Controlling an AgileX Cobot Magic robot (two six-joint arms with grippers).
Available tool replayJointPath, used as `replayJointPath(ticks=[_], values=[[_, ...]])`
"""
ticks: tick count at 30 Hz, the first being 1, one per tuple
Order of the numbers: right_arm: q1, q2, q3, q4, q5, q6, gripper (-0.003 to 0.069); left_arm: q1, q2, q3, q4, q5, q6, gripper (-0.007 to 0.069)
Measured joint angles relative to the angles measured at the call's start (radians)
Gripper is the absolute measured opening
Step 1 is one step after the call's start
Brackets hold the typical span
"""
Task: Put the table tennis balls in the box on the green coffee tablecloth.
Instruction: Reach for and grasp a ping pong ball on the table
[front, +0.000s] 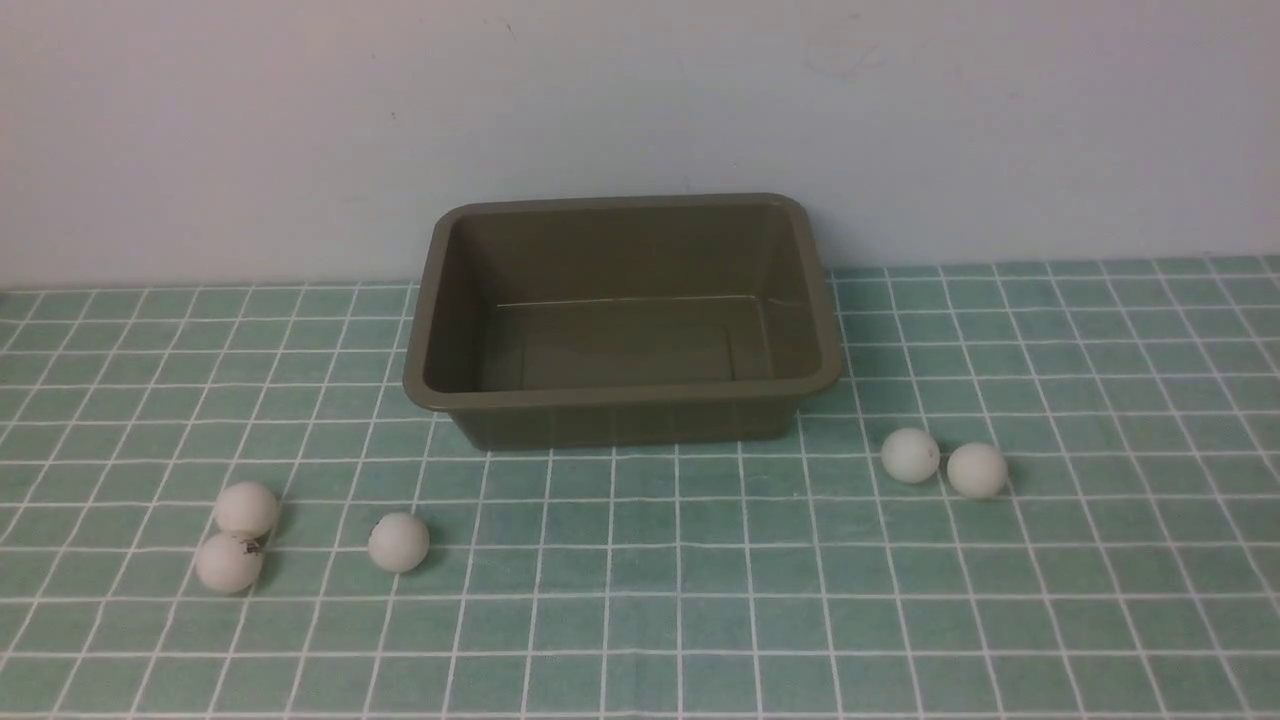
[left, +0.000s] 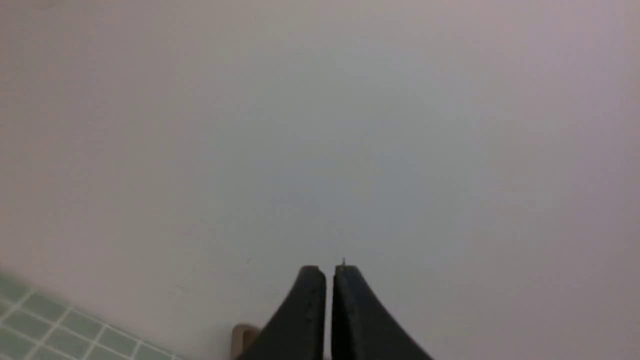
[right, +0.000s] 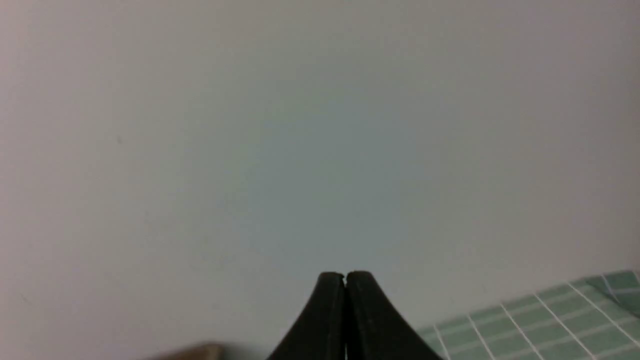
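Five small, matte white table tennis balls (front: 398, 542) lie on the green coffee tablecloth (front: 640, 620), a teal cloth gridded with thin white lines. Three are at the lower left of the front view, two of them touching, and two sit just beside each other right of centre. The box (front: 620, 425), smooth olive-brown plastic with rounded corners and a rolled rim, stands at upper centre before a plain pale wall (front: 640, 100). The left end effector (left: 329, 270) and right end effector (right: 345, 275), both dark and tapered, are clenched with their tips meeting.

- The dark mark (front: 249, 545) on the near left ball (front: 226, 568) is too small to read.
- A tan thing (left: 243, 341) beside the left gripper (left: 329, 270) is cut off, unclear what.
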Motion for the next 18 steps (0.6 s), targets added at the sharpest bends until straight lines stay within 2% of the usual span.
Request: replayJointPath(ticks=[3,5,7,9,11,15,18], values=[[0.0,0.098,-0.088,-0.043,0.149,-0.047,-0.001,0.0,0.194,-0.13,0.202,0.309,0.032,0.0009],[0.0,0.206,-0.158,-0.016,0.283,-0.16,-0.001,0.0,0.29,-0.177,0.269,0.406,0.031,0.0009],[0.0,0.329,-0.221,0.073,0.409,-0.334,-0.001,0.0,0.439,-0.253,0.372,0.509,0.004,0.0009],[0.0,0.463,-0.271,0.179,0.501,-0.489,-0.001,0.0,0.547,-0.305,0.445,0.542,-0.033,0.0009],[0.0,0.588,-0.325,0.264,0.57,-0.607,-0.001,0.0,0.669,-0.364,0.539,0.574,-0.12,0.0009],[0.0,0.82,-0.427,0.321,0.613,-0.674,-0.001,0.0,0.882,-0.454,0.703,0.66,-0.294,0.0009],[0.023,0.988,-0.523,0.307,0.637,-0.677,-0.001,0.0,0.985,-0.491,0.758,0.707,-0.319,0.0009]])
